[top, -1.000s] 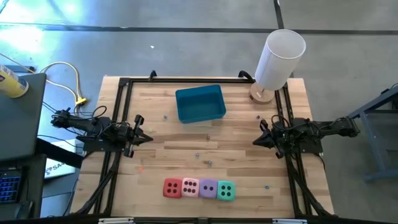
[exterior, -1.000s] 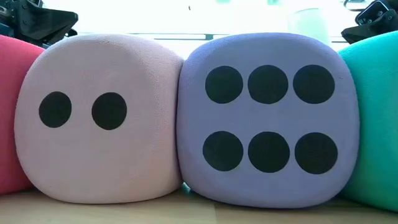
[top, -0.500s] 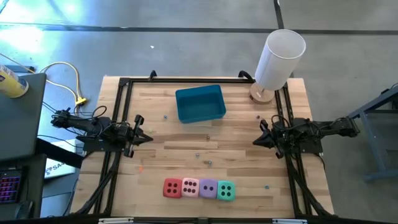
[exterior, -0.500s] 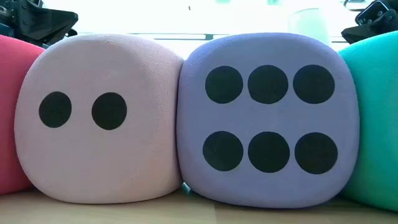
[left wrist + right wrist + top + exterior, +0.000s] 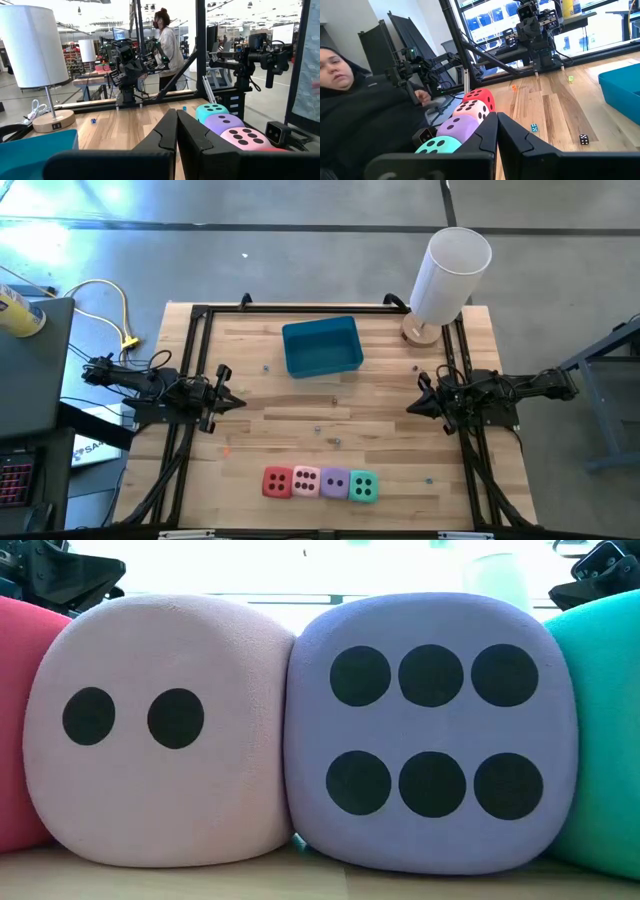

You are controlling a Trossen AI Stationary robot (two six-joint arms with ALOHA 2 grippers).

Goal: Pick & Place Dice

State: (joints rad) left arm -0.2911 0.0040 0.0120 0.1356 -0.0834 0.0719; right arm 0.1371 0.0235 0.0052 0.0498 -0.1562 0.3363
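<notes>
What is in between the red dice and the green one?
In the high view, the pink die and the purple die sit in a row between the red die and teal-green die.

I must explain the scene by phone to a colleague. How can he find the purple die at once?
On the wooden table, look at the edge opposite the blue bin, where four dice sit in one touching row. The purple die is third from the red end, between pink and teal-green.
</notes>
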